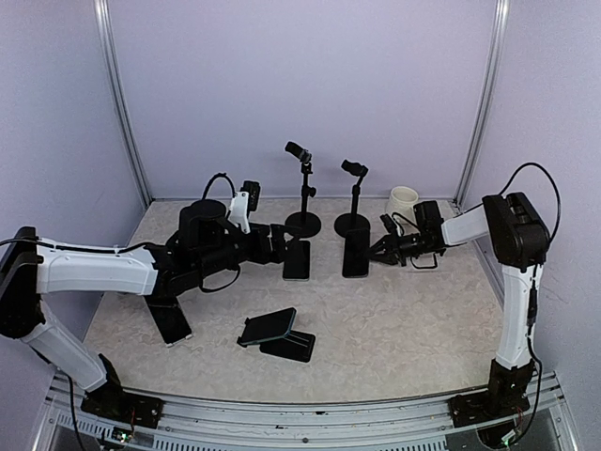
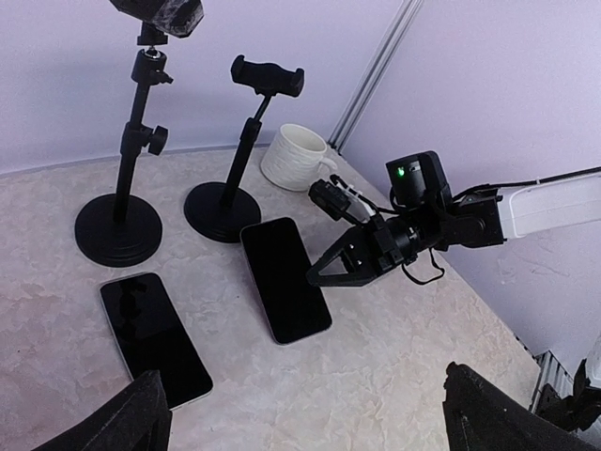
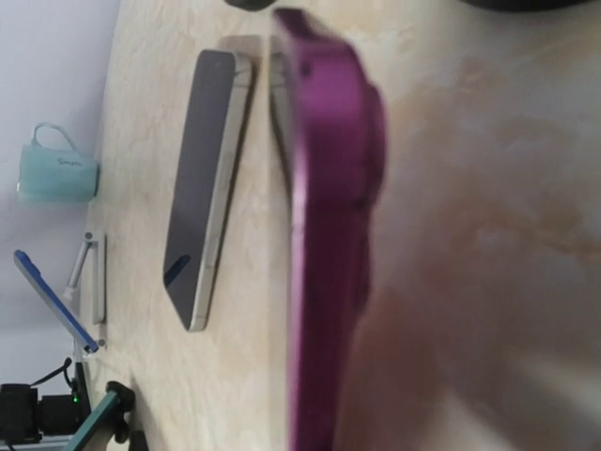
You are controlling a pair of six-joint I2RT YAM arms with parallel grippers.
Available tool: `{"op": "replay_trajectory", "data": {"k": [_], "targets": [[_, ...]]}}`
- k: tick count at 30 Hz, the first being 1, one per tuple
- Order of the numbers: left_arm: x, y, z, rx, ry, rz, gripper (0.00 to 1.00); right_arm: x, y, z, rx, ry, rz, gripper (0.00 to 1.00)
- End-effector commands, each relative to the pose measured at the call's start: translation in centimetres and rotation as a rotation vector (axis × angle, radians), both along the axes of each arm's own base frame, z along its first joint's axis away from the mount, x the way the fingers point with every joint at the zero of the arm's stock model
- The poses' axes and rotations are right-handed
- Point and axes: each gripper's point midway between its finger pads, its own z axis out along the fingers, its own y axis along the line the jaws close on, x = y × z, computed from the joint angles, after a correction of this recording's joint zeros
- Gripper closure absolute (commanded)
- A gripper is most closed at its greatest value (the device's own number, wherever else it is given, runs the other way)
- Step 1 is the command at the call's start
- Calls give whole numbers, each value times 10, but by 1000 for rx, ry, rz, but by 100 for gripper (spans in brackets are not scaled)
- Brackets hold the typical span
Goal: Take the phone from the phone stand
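A dark phone (image 1: 268, 326) leans tilted on a low black phone stand (image 1: 291, 347) at the front middle of the table. My left gripper (image 1: 279, 242) is open and empty; its fingers (image 2: 131, 418) stand wide apart above the bare table in the left wrist view, near a flat dark phone (image 2: 155, 338). My right gripper (image 1: 377, 251) is low at the right edge of a second flat phone (image 1: 356, 256), which also shows in the left wrist view (image 2: 285, 279). In the right wrist view its purple case edge (image 3: 329, 235) fills the middle, blurred, and no fingers show.
Two tall black clamp stands (image 1: 303, 223) (image 1: 353, 224) stand empty at the back. A white mug (image 1: 402, 200) sits at the back right. Another dark phone (image 1: 172, 321) lies under my left arm. A silver-edged phone (image 3: 202, 188) lies beside the purple one.
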Motion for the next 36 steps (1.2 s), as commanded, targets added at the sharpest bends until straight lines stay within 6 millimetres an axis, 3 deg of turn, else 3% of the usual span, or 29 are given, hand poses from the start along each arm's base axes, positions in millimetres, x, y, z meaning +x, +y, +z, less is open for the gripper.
{"op": "replay_trajectory", "data": {"k": [1, 7, 18, 25, 32, 36], "targets": [[2, 11, 8, -21, -7, 32, 1, 10, -9, -17, -33, 5, -18, 91], [1, 18, 6, -2, -8, 47, 1, 8, -14, -31, -69, 10, -24, 87], [-5, 31, -4, -1, 12, 62, 1, 17, -19, -37, -128, 2, -41, 76], [-9, 36, -14, 25, 32, 63, 1, 22, -26, -39, -197, -13, -60, 60], [-22, 40, -29, 72, 49, 6, 1, 17, -34, -11, -237, -102, -90, 26], [-34, 44, -43, 92, 73, -34, 1, 5, -36, 16, -226, -166, -100, 17]]}}
